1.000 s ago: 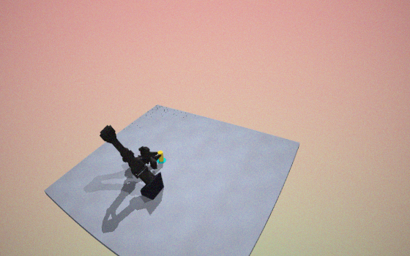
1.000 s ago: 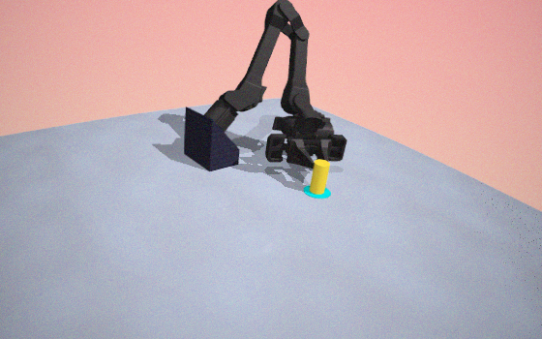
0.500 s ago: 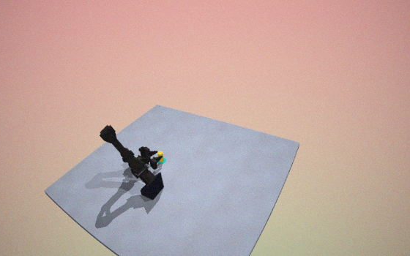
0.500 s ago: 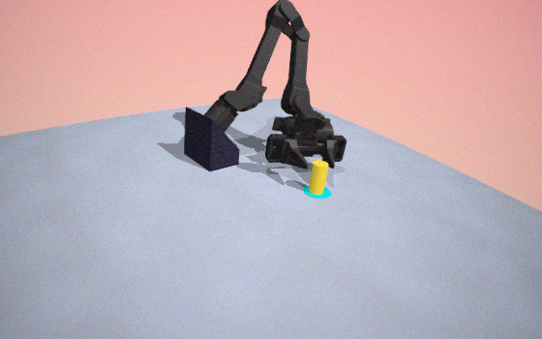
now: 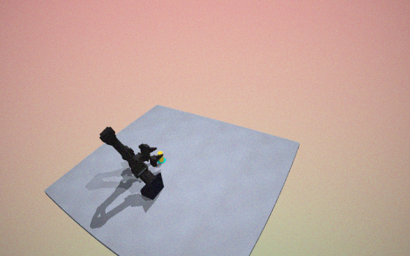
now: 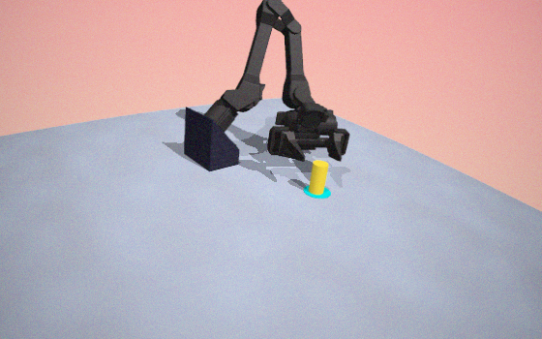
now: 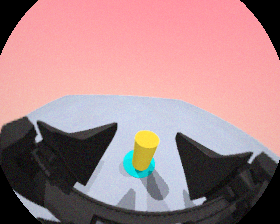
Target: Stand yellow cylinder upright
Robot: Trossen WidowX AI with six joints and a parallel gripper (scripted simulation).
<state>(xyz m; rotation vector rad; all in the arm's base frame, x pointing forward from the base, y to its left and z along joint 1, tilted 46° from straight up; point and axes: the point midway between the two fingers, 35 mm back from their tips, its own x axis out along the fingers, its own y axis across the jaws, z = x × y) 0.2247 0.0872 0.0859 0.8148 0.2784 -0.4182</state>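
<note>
The yellow tall cylinder (image 5: 160, 153) (image 6: 318, 177) (image 7: 146, 150) stands upright on the cyan circle (image 5: 164, 160) (image 6: 327, 194) (image 7: 129, 163). Its base lies within the circle, and a cyan rim shows around it in the wrist view. My gripper (image 5: 159, 152) (image 6: 321, 159) (image 7: 147, 131) is open and empty. Its fingers are spread wide, and in the wrist view there is a gap between each finger and the cylinder. In the exterior view the fingers are behind the cylinder, on the arm's side. In the top view one finger partly hides the cylinder.
The arm's dark base block (image 5: 152, 187) (image 6: 210, 141) stands on the grey-blue table top (image 5: 215, 175) (image 6: 164, 252) (image 7: 156, 107). The arm arches up from it and down to the gripper. Shadows of the arm and fingers fall on the table. The table's edges show in all views.
</note>
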